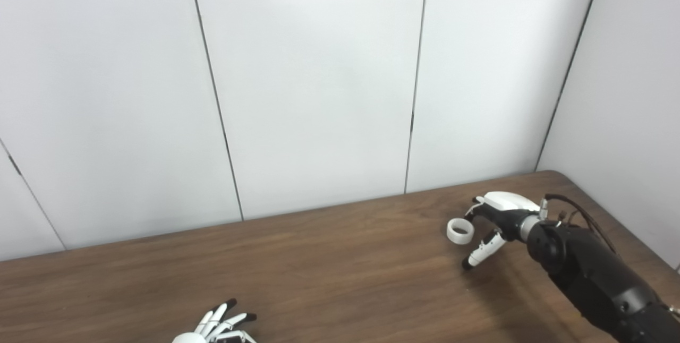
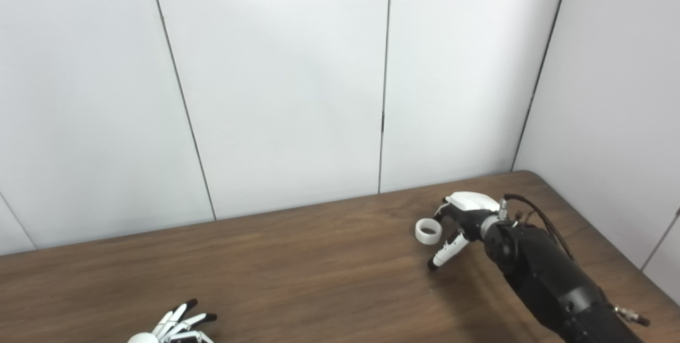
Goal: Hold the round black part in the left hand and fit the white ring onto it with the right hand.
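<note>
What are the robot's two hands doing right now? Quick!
Left hand: open, fingers spread, holding nothing; no black part in view.
Right hand: at the white ring on the table, fingers open just beside it; not gripping it yet.

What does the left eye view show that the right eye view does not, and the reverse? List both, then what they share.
Only the left eye view: more bare table to the left of the left hand.
Only the right eye view: a wall seam at the lower right.
Both: the white ring on the table at the right hand's fingertips, and the left hand with its fingers spread. Neither shows the round black part.
</note>
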You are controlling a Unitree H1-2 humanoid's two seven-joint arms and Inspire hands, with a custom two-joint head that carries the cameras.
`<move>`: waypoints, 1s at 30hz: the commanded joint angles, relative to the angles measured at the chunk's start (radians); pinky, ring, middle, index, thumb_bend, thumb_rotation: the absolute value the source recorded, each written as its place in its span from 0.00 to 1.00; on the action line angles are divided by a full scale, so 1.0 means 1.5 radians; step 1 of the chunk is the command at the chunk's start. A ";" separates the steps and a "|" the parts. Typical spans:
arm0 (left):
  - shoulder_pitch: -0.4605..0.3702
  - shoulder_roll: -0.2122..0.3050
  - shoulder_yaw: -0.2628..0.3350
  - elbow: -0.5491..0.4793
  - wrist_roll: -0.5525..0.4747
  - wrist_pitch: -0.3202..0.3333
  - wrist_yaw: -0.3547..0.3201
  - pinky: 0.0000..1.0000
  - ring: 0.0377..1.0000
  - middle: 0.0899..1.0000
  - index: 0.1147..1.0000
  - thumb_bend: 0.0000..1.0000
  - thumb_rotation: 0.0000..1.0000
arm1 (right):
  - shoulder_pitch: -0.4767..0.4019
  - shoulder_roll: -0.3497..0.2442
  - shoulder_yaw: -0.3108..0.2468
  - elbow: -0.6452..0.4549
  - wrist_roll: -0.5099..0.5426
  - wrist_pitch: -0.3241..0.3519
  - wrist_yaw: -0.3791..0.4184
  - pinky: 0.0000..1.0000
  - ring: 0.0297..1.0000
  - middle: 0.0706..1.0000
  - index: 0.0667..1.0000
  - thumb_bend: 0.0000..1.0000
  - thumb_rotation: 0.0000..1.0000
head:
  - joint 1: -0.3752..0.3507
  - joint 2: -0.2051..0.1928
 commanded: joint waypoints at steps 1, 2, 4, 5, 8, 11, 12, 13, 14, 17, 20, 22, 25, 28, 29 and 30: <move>0.035 -0.004 -0.010 0.003 0.007 -0.003 -0.004 1.00 1.00 0.85 0.41 0.52 0.04 | -0.036 -0.019 -0.008 -0.014 0.002 -0.005 0.001 1.00 1.00 1.00 0.79 0.90 0.38 | 0.001 0.001; 0.036 -0.004 -0.010 0.001 0.009 -0.002 -0.005 1.00 1.00 0.85 0.41 0.52 0.04 | -0.035 -0.017 -0.008 -0.016 0.002 -0.004 0.001 1.00 1.00 1.00 0.79 0.90 0.38 | 0.002 0.001; 0.039 -0.003 -0.009 -0.003 0.011 0.000 -0.007 1.00 1.00 0.85 0.41 0.52 0.04 | -0.033 -0.015 -0.010 -0.021 0.004 -0.003 0.000 1.00 1.00 1.00 0.79 0.90 0.37 | 0.004 0.002; 0.041 -0.004 -0.008 -0.006 0.010 0.000 -0.008 1.00 1.00 0.85 0.41 0.52 0.04 | -0.032 -0.013 -0.011 -0.022 0.006 -0.004 -0.002 1.00 1.00 1.00 0.79 0.90 0.37 | 0.005 0.003; 0.046 -0.004 -0.006 -0.012 0.010 -0.001 -0.008 1.00 1.00 0.85 0.41 0.52 0.04 | -0.031 -0.012 -0.012 -0.024 0.012 -0.009 -0.005 1.00 1.00 1.00 0.79 0.90 0.36 | 0.008 0.004; 0.052 -0.005 -0.006 -0.022 0.011 0.004 -0.013 1.00 1.00 0.85 0.41 0.52 0.04 | -0.032 -0.010 -0.010 -0.023 0.012 -0.012 -0.008 1.00 1.00 1.00 0.79 0.91 0.36 | 0.011 0.006; 0.054 -0.006 -0.005 -0.025 0.010 0.005 -0.015 1.00 1.00 0.85 0.41 0.52 0.04 | -0.033 -0.009 -0.008 -0.022 0.011 -0.012 -0.009 1.00 1.00 1.00 0.79 0.91 0.36 | 0.012 0.007; 0.056 -0.006 -0.005 -0.028 0.010 0.007 -0.018 1.00 1.00 0.85 0.41 0.52 0.04 | -0.035 -0.008 -0.007 -0.020 0.010 -0.013 -0.010 1.00 1.00 1.00 0.79 0.91 0.36 | 0.013 0.007; 0.058 -0.006 -0.005 -0.031 0.012 0.009 -0.019 1.00 1.00 0.86 0.41 0.52 0.04 | -0.036 -0.007 -0.006 -0.017 0.010 -0.016 -0.012 1.00 1.00 1.00 0.79 0.91 0.36 | 0.014 0.007; 0.063 -0.006 -0.004 -0.039 0.017 0.012 -0.020 1.00 1.00 0.86 0.41 0.52 0.04 | -0.042 -0.003 -0.003 -0.007 0.010 -0.025 -0.018 1.00 1.00 1.00 0.79 0.92 0.37 | 0.018 0.007; 0.067 -0.007 -0.003 -0.044 0.017 0.010 -0.020 1.00 1.00 0.86 0.41 0.52 0.04 | -0.047 0.002 0.001 -0.001 0.009 -0.028 -0.019 1.00 1.00 1.00 0.80 0.93 0.38 | 0.020 0.007; 0.070 -0.007 -0.003 -0.047 0.017 0.012 -0.021 1.00 1.00 0.85 0.41 0.52 0.04 | -0.049 0.005 0.002 0.004 0.009 -0.031 -0.022 1.00 1.00 1.00 0.80 0.92 0.37 | 0.022 0.006; 0.074 -0.006 -0.002 -0.052 0.017 0.013 -0.023 1.00 1.00 0.85 0.41 0.52 0.04 | -0.054 0.011 0.007 0.017 0.006 -0.037 -0.027 1.00 1.00 1.00 0.79 0.93 0.37 | 0.026 0.004; 0.078 -0.005 -0.001 -0.056 0.016 0.013 -0.024 1.00 1.00 0.85 0.41 0.52 0.04 | -0.060 0.016 0.014 0.034 -0.001 -0.040 -0.036 1.00 1.00 1.00 0.80 0.93 0.37 | 0.027 0.005; 0.080 -0.005 0.000 -0.057 0.016 0.012 -0.024 1.00 1.00 0.86 0.41 0.52 0.04 | -0.062 0.017 0.016 0.040 -0.001 -0.043 -0.040 1.00 1.00 1.00 0.79 0.93 0.37 | 0.027 0.005; 0.081 -0.005 0.001 -0.058 0.016 0.012 -0.024 1.00 1.00 0.86 0.41 0.52 0.04 | -0.064 0.017 0.018 0.045 -0.001 -0.046 -0.043 1.00 1.00 1.00 0.79 0.93 0.37 | 0.028 0.006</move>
